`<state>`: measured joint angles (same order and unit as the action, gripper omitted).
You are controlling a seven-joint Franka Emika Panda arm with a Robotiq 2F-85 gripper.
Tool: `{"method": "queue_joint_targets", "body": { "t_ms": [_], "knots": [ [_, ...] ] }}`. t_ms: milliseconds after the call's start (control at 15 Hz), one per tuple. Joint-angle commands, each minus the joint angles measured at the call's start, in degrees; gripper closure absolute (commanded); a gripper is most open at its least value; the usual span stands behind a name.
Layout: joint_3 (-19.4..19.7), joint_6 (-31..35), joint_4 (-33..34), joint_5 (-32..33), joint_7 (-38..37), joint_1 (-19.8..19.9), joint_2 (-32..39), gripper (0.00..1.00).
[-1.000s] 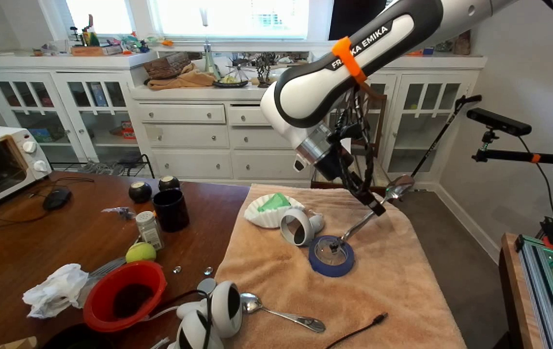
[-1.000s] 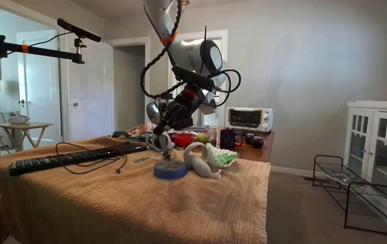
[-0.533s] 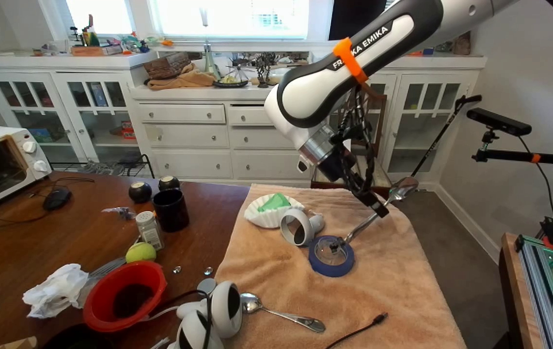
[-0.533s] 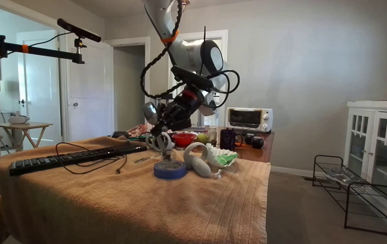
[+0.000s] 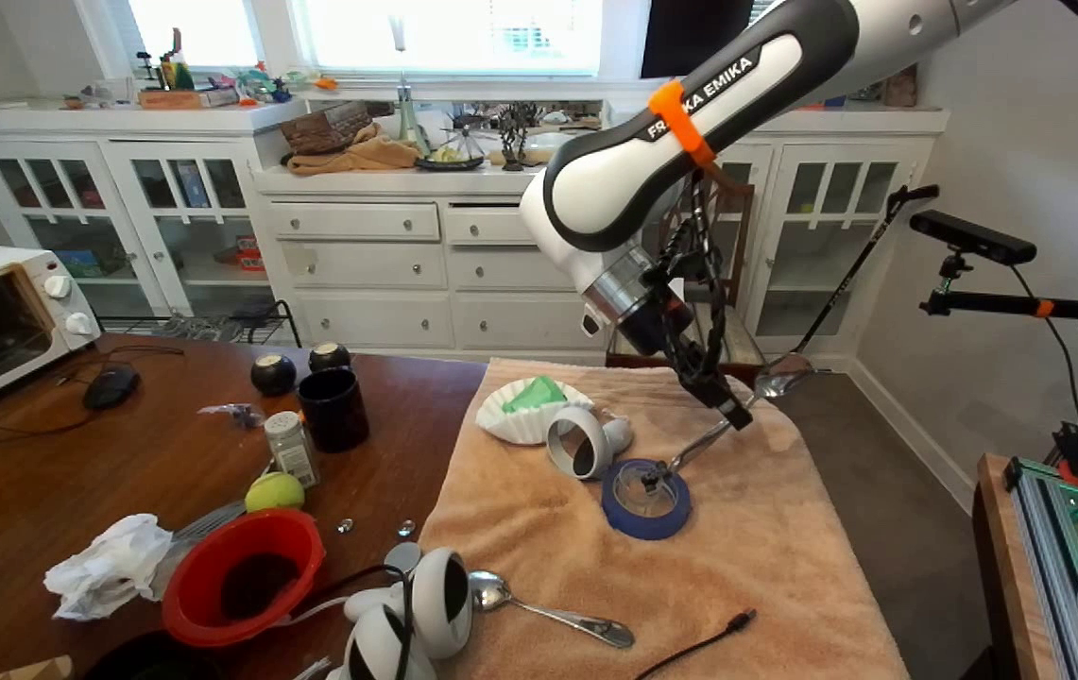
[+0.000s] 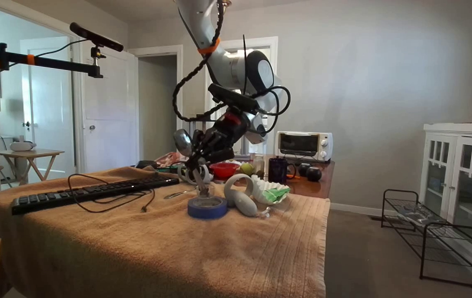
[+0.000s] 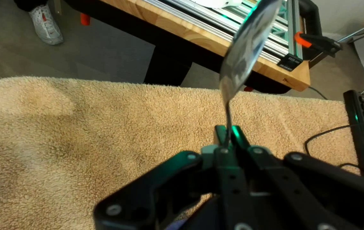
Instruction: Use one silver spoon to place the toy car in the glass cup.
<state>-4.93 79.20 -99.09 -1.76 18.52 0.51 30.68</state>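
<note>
Tan towel (image 6: 219, 252) was spread out, and the gripper (image 7: 229, 136) had the silver spoon (image 7: 245, 49) pinched pretty tight, handle slanting down to the glass cup (image 5: 631, 491) below.

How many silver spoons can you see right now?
2. One silver spoon is clamped in the end effector, bowl end upward; the second spoon lies on the towel beside a white controller. More could be hidden.
</note>
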Motion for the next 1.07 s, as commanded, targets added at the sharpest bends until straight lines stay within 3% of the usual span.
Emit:
{"method": "queue_joint_targets", "body": {
  "t_ms": [0, 1000],
  "knots": [
    [0.0, 2.8, 0.2, -1.7, -1.7, -0.2, 0.5, 0.99],
    [-0.3, 1.9, -0.4, -3.3, -1.6, -0.2, -2.1, 0.99]
  ]
}}
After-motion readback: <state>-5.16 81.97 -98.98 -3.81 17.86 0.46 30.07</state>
